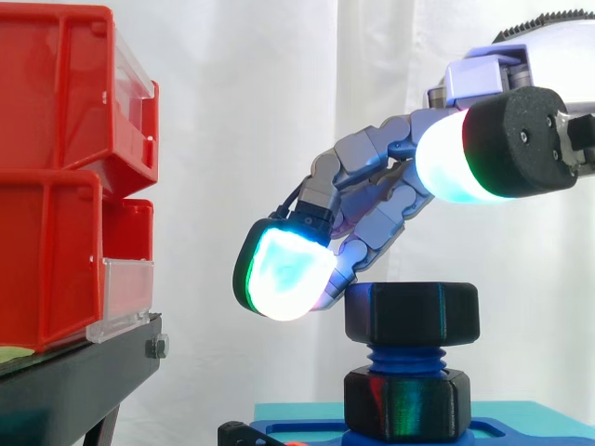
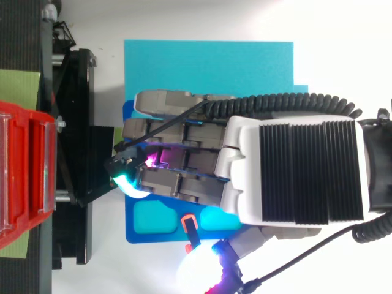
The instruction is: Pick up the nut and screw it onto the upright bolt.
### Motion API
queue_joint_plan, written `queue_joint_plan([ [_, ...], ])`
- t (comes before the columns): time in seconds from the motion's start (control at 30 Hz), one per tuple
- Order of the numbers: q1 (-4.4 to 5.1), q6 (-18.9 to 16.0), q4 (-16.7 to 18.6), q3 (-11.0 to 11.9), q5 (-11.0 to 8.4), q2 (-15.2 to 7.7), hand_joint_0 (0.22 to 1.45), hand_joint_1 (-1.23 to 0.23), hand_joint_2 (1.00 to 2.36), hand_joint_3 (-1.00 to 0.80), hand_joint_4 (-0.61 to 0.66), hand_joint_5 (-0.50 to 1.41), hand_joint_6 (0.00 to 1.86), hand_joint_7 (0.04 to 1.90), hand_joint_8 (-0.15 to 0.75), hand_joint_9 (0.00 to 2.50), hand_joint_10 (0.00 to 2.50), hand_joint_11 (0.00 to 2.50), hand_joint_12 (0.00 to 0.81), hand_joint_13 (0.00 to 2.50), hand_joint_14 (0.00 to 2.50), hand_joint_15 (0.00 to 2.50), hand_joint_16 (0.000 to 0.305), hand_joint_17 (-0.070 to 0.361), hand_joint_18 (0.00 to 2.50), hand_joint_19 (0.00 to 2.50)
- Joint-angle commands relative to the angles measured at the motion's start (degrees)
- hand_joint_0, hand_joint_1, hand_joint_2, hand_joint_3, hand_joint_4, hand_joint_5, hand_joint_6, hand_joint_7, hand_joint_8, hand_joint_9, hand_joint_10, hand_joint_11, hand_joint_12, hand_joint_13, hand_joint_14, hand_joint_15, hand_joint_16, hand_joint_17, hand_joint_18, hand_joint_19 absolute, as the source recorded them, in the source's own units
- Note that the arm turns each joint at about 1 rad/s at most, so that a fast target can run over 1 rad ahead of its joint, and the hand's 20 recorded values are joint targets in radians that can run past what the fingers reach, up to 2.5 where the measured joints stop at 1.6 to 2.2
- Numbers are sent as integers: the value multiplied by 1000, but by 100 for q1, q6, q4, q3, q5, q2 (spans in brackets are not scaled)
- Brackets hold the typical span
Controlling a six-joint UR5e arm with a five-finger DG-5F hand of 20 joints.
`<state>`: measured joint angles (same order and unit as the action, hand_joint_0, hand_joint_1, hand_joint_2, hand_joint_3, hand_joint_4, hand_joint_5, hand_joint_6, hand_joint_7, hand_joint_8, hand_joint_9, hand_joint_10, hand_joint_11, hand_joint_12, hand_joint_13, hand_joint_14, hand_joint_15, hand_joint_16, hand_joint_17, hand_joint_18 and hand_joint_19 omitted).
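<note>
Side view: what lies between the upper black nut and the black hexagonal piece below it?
In the side view, a short stretch of blue bolt thread shows between the upper nut and the lower hexagonal piece.

Noted a plain white surface (image 2: 331, 24) underneath everything. Found a flat cyan rectangular mat (image 2: 208, 64) lying directly on it, and a darker blue plastic base plate (image 2: 153, 237) resting on that mat. Saw a black metal stand (image 2: 79, 110) just beside the mat, carrying red plastic bins (image 2: 24, 171).
</note>
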<state>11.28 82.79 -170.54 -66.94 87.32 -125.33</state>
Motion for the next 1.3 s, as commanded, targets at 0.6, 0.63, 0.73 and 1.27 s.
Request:
queue_joint_plan([
  [0.6, -302, 0, 12, 6, 426, 0, 525, -170, 1000, -500, 235, -35, 504, 1239, 252, 800, 0, 0, 268, 401, 0, 0, 26, 57, 0, 0],
  [0.63, -328, 0, 12, 6, 470, 0, 526, -173, 1000, -500, 239, -35, 504, 1248, 252, 801, 0, 0, 268, 406, 0, 0, 25, 57, 0, 0],
  [0.73, -363, 0, 12, 6, 567, 0, 529, -189, 1000, -500, 232, -26, 504, 1309, 256, 832, 0, 0, 266, 440, 0, 0, 24, 54, 0, 0],
  [1.27, -653, 0, 30, 6, 945, 0, 540, -203, 1000, -500, 137, 48, 552, 1449, 230, 1230, 0, 0, 179, 805, 0, 0, 13, 29, 394, 0],
])
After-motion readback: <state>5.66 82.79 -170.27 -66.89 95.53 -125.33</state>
